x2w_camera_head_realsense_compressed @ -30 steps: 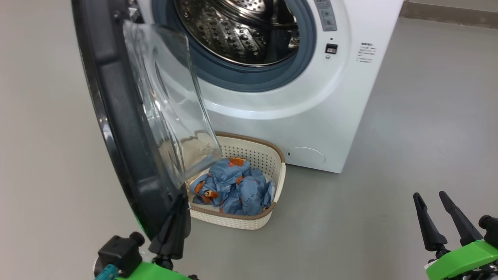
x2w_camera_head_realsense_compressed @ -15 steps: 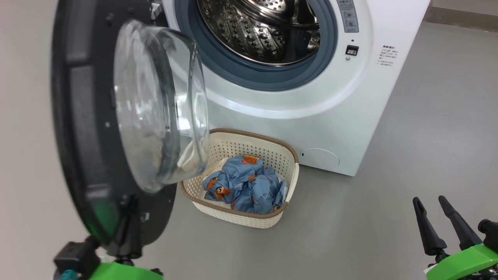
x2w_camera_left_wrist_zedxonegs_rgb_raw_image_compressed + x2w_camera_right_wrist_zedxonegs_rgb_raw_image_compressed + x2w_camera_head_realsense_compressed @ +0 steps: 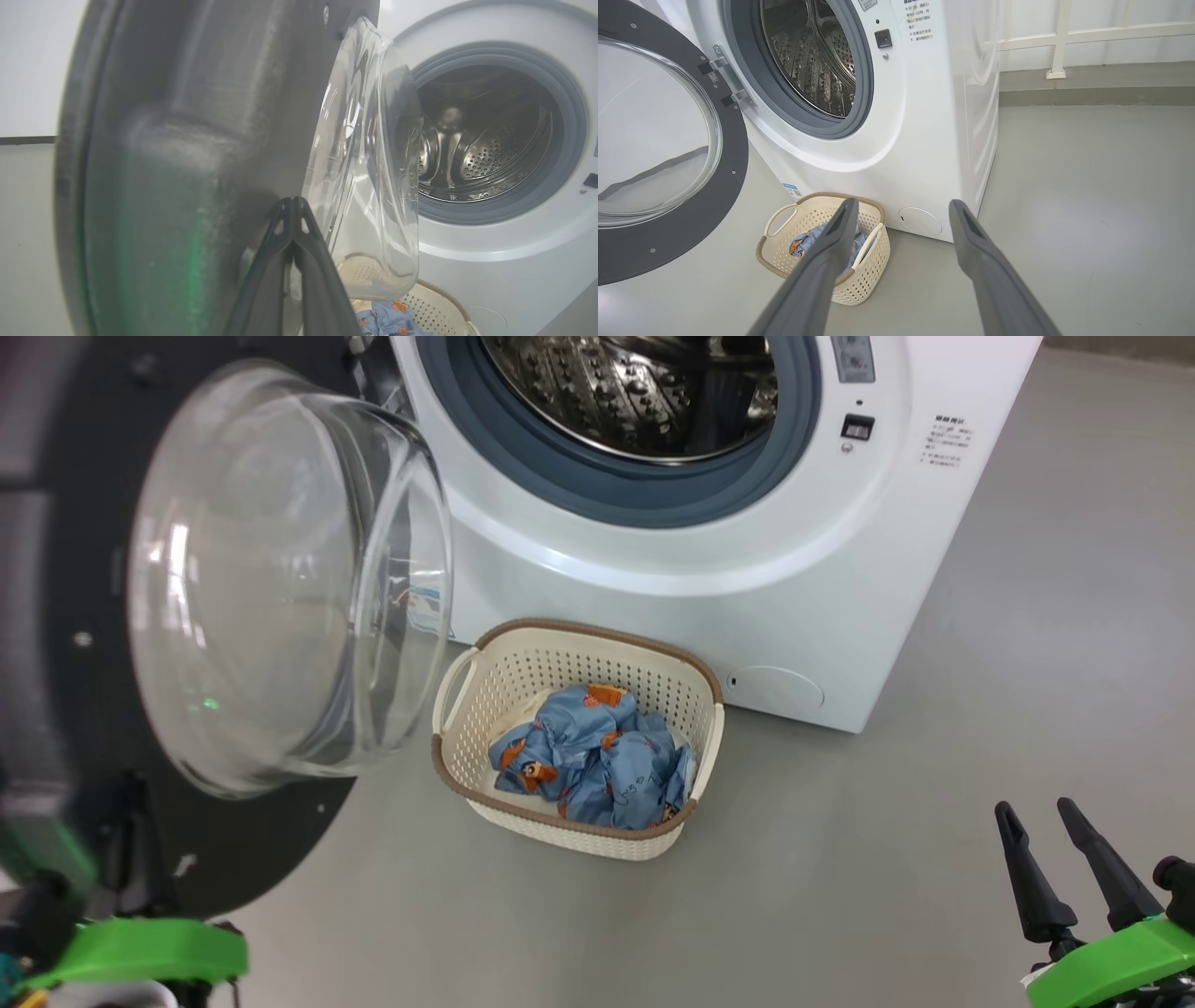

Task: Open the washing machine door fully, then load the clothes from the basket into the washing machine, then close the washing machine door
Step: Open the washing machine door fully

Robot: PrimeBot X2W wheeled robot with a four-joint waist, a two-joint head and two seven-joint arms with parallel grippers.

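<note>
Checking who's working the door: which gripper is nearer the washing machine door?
Left. The left gripper, fingers shut, is right at the dark inner face of the washing machine door; the right gripper is open, far off on the other side of the basket.

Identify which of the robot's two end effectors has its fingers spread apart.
The right end effector: its two fingers stand clearly apart, holding nothing. On the left end effector the fingertips meet, beside the washing machine door.
</note>
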